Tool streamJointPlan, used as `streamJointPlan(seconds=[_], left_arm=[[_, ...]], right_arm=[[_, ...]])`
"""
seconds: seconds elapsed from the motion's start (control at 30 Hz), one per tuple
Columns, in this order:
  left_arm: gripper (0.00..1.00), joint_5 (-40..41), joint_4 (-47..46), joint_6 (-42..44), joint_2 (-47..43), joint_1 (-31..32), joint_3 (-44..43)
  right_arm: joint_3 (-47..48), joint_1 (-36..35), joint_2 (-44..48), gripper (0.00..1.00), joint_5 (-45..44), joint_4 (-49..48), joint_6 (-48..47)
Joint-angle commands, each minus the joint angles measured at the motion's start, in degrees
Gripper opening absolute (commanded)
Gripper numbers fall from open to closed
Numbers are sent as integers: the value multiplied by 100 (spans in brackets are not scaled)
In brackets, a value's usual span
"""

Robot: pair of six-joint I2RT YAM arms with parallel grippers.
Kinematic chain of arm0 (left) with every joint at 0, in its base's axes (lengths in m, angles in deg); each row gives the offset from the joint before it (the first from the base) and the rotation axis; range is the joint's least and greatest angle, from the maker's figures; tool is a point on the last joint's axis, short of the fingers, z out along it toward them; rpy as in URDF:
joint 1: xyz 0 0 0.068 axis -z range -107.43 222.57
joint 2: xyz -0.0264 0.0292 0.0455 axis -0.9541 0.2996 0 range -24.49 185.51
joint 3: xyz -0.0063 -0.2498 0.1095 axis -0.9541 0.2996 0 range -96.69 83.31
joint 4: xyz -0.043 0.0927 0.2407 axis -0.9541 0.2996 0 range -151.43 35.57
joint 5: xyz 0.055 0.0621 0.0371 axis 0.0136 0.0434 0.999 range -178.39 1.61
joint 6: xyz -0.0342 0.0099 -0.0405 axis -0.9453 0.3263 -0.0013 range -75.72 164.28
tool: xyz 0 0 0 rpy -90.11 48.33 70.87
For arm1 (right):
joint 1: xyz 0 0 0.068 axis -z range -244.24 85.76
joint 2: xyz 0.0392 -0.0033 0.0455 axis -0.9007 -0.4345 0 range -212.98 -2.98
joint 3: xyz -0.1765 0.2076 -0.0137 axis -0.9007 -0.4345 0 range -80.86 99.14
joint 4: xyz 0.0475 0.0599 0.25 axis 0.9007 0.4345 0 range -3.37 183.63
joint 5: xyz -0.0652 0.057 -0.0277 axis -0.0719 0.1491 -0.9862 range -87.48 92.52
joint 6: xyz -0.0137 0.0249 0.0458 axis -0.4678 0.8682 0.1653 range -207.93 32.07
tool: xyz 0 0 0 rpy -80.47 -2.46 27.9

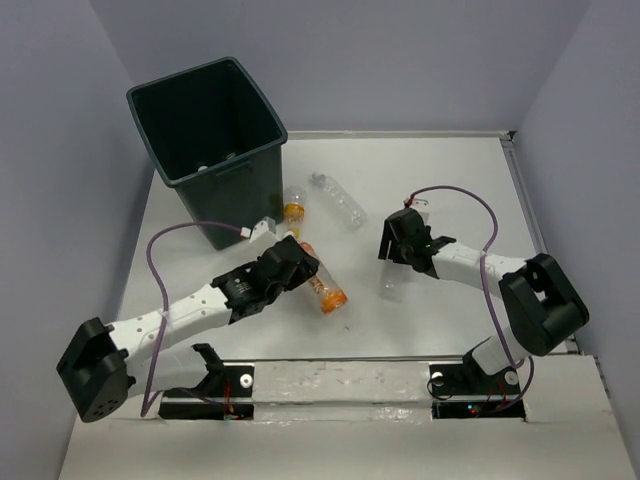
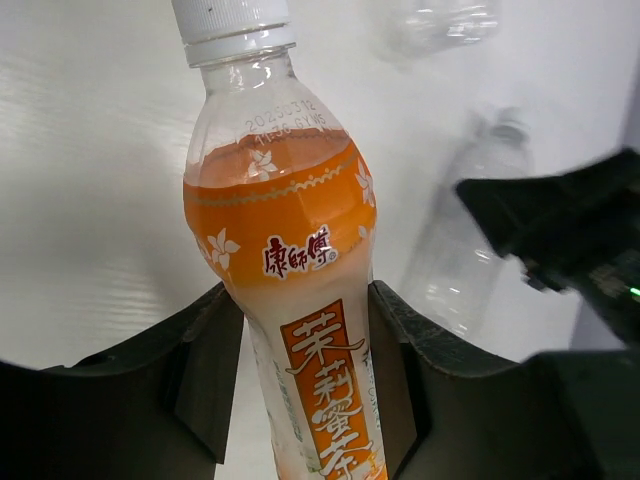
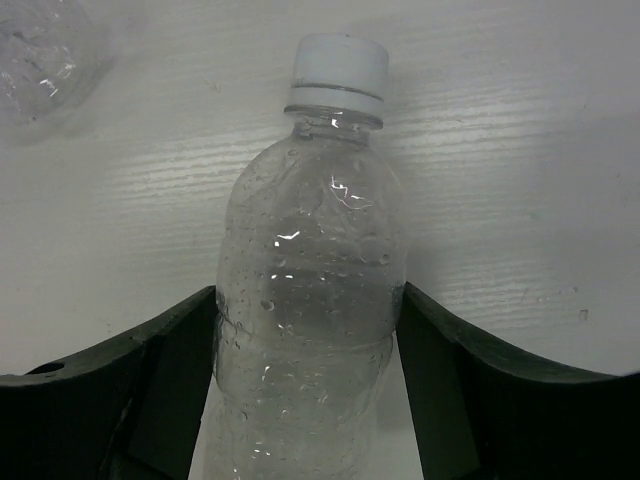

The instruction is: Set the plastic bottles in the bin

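Seen from overhead, a white worktop (image 1: pixel 400 330) had two arms reaching in from its 6 o'clock edge. A dark green-black bin (image 1: pixel 240 200) stood upright toward 11 o'clock with its mouth open to the ceiling.

The left fingers (image 2: pixel 200 380) pinched an orange-labelled tea bottle (image 2: pixel 300 260) by its middle, one finger against each side. In the left wrist view the bottle ran straight up between them, its white cap at 12 o'clock and well past the fingertips. From overhead its long axis ran from about 11 o'clock to 5 o'clock, and the free end pointed away from the bin. We could not tell whether it was clear of the worktop.

The right fingers (image 3: pixel 170 390) were closing on both sides of a clear white-capped bottle (image 3: pixel 310 300). In that wrist view its cap was at 12 o'clock, with the worktop behind it.

We judged that one relation mattered most. The bin lay near the left fingers, at about 11 o'clock from them and almost in line with the tea bottle's axis. The right fingers were well apart from it, off at 3 o'clock. The left arm was therefore the nearer one, and its bottle would have to rise above the near rim.

A second orange bottle (image 1: pixel 293 212) lay just beside the bin's base. A bare clear bottle (image 1: pixel 338 200) lay near it, at 3 o'clock.
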Motion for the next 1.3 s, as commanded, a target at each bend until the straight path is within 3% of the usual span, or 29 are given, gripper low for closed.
streamJointPlan(seconds=[0.0, 0.13, 0.2, 0.23, 0.43, 0.6, 0.77, 0.9, 1.0, 1.03, 1.17, 1.27], left_arm=[[41, 1061, 688, 626, -779, 455, -1398], [42, 1652, 865, 2039, -921, 561, -2938], [42, 2003, 664, 2654, -842, 561, -3945], [42, 2100, 515, 3380, -711, 561, -4274], [42, 3199, -1181, 5959, -15, 474, -6297], [42, 3305, -1894, 7216, 625, -404, -7203], [42, 3226, -1912, 7439, 1425, -1914, -7441], [47, 3156, -1957, 7474, 1944, -2567, -7476], [90, 3077, -1493, 7141, 2348, -2839, -7713], [99, 3016, -1343, 7009, 2401, -2875, -7766], [99, 2402, -517, 6183, 2201, -2911, -7942], [99, 1255, -94, 5271, 1448, -2920, -7252]], right_arm=[[-155, 64, 178, 65, -198, -213, 207], [-339, 64, 766, 46, -269, -204, 242], [-418, 64, 1030, 44, -251, -213, 233], [-506, 64, 1179, 40, -199, -213, 233], [-753, 64, 2480, 38, 363, -336, 14], [-455, 64, 3105, 38, 864, -318, -92], [-147, -42, 3492, 37, 1137, -353, -180], [-33, -155, 3677, 37, 1366, -494, -223], [222, -296, 3607, 36, 1445, -608, -320], [318, -375, 3546, 36, 1471, -626, -416], [1240, -726, 3019, 36, 1612, -801, -733], [1977, -938, 2509, 36, 1594, -915, -1102]])
